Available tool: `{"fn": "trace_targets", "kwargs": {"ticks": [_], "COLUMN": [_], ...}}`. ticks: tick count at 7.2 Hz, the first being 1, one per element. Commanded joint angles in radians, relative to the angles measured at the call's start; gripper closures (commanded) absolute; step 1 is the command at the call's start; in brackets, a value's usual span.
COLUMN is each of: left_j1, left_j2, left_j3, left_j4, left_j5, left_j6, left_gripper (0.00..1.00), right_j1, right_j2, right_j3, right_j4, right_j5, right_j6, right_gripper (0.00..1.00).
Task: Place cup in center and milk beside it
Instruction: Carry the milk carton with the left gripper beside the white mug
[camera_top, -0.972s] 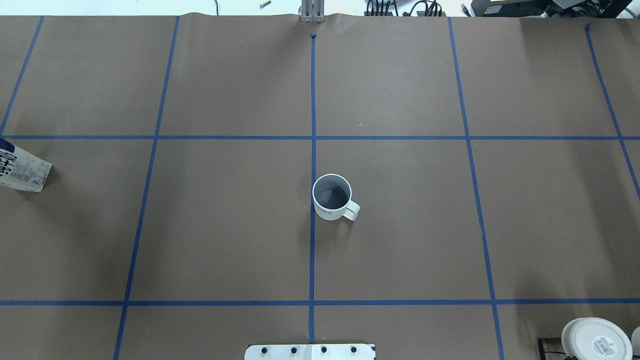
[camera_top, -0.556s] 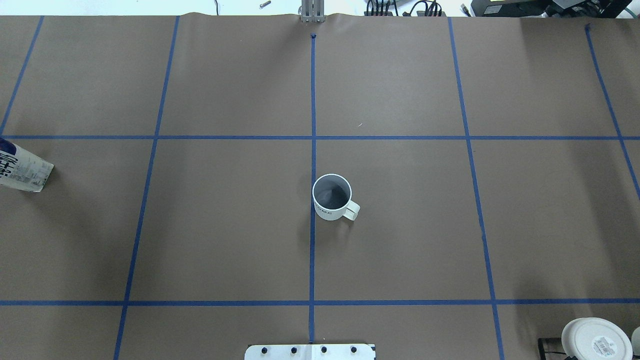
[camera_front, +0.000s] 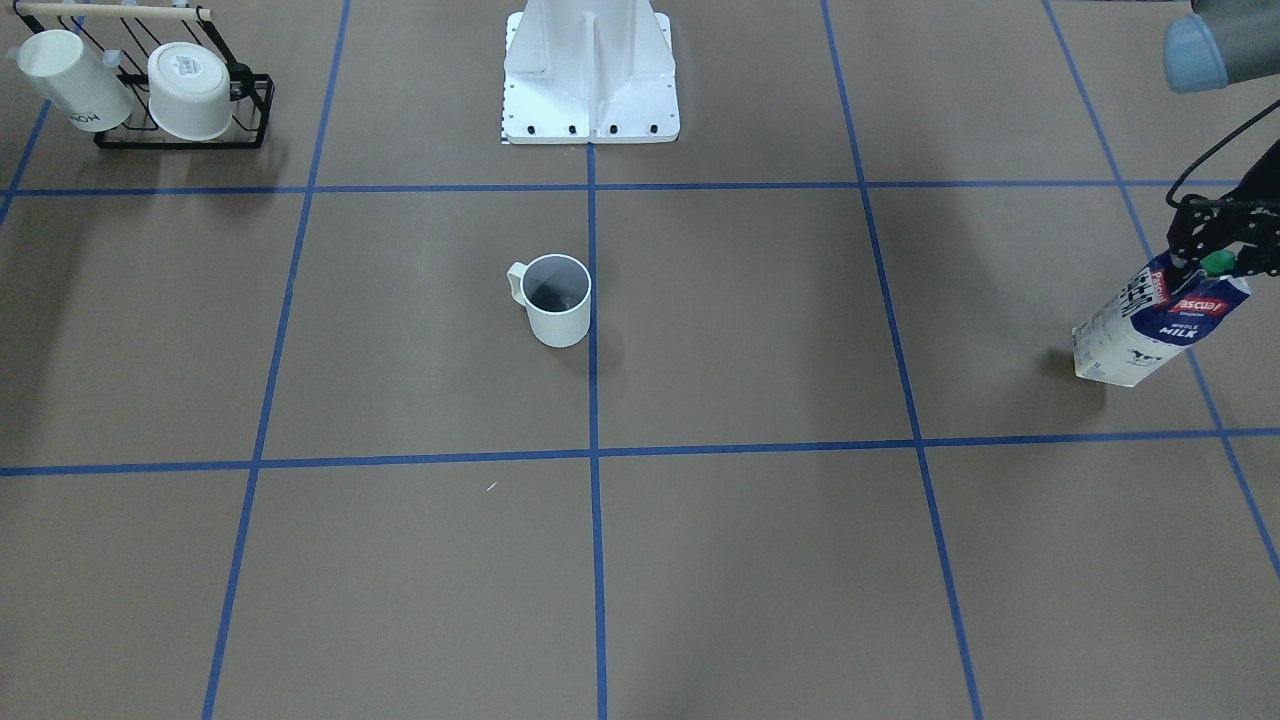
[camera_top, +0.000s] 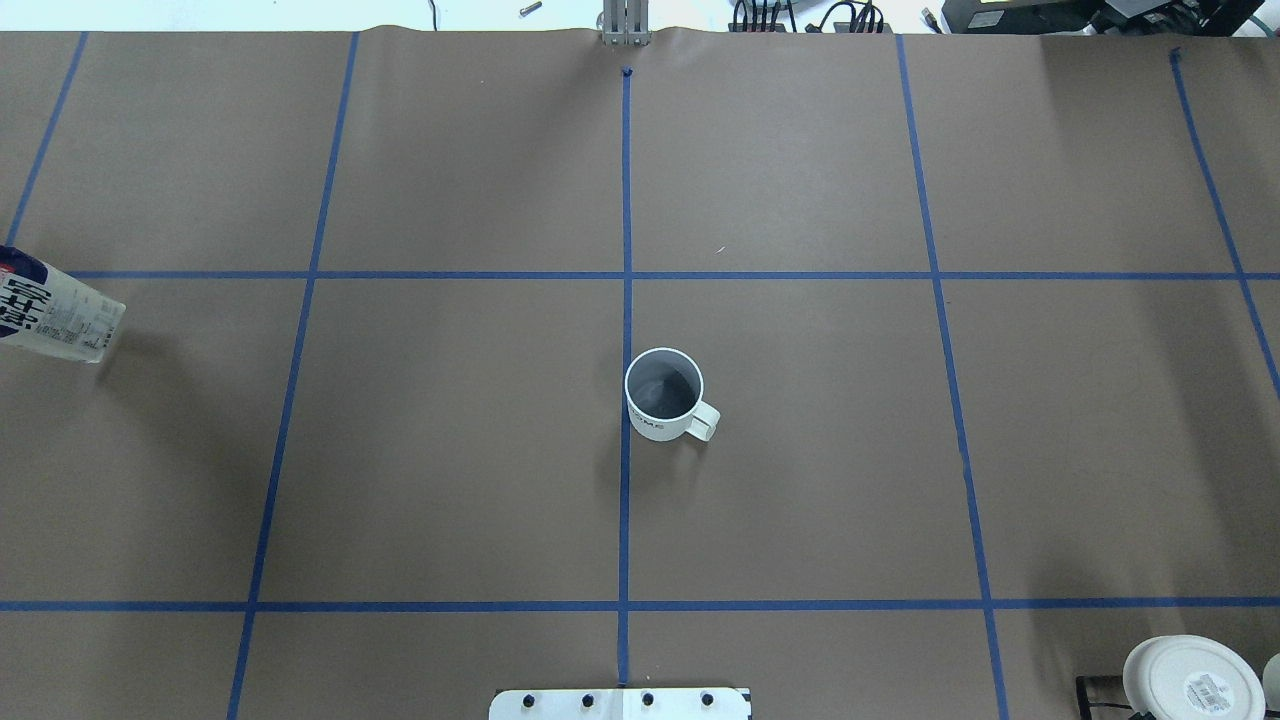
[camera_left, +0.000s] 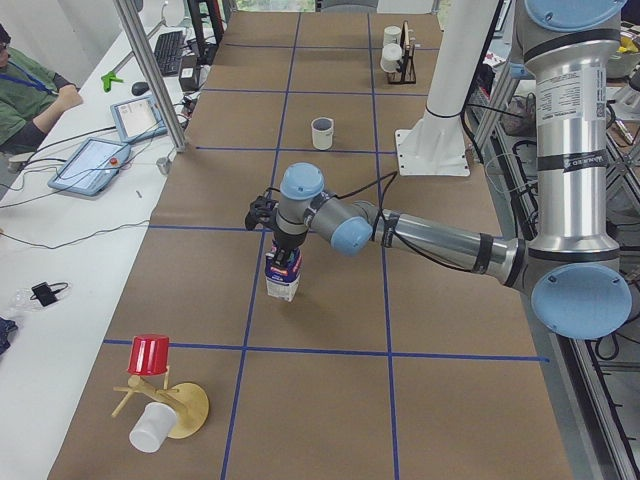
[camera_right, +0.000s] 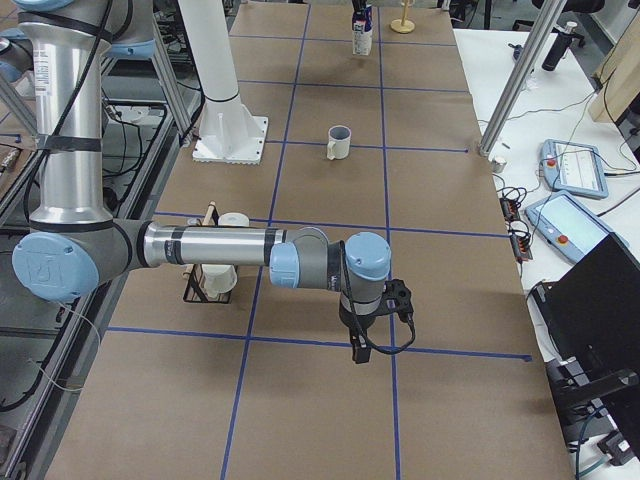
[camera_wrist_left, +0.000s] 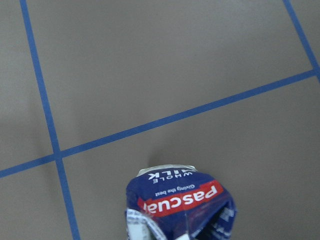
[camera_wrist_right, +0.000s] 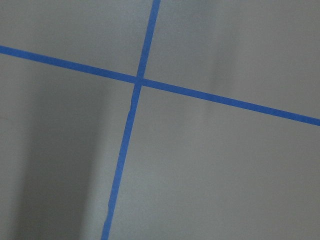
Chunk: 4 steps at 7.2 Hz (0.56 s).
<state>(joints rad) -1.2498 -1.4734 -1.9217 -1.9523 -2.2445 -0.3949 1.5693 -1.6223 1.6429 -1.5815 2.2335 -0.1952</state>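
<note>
**Slipped or toppled carton the main risk on the way in**

Far left of the overhead view: a closed pinch by the left gripper (camera_front: 1215, 250) on the gabled top of the Pascual whole-milk carton (camera_top: 62, 322), right by the green cap (camera_front: 1216, 263). Hangs tilted there, base swung toward the middle of the table. Hard to tell from these angles whether the lower edge touches the brown paper (camera_top: 450, 480) or clears it. Well apart from the target. Weakest point, by judgement, that very hold: soft creased card at the gable and a high grip on a tall load. Hence possible swinging, twisting or sliding out during the long carry across.

Middle: white mug (camera_top: 662, 395) with a dark grey inside, upright, just beside the blue tape line (camera_top: 626, 200) on its right, handle toward the near right. Already at the center (camera_top: 560, 420), so that half of the task judged done. Danger on arrival: clipping the mug with the tilted carton's low edge, shoving it off the spot or tipping it. Danger at release: landing on one edge rather than flat, then toppling, perhaps onto the mug. Calls for levelling before lowering, and for a small gap beside the mug.

Near right corner: a wire rack (camera_front: 180, 135) with two other white cups (camera_front: 190, 90), no part of this job.

Beyond that: the right gripper (camera_right: 360, 345), high over a tape crossing, away from both task things. Impossible to tell from the side view whether open or closed.
</note>
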Motion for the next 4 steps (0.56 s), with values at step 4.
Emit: {"fn": "trace_targets", "kwargs": {"ticks": [4], "left_j1": [0.406], "left_j2": [-0.45], "left_j3": [-0.201], "left_j4": [0.484], "left_j5": [0.226], "left_j6": [-0.598], "left_gripper": [1.0], "right_j1": [0.0], "right_j2": [-0.008], "right_j3": [-0.002], "right_j4": [0.0], "right_j5": [0.0], "right_j6": [0.0], "right_gripper": [0.0]}}
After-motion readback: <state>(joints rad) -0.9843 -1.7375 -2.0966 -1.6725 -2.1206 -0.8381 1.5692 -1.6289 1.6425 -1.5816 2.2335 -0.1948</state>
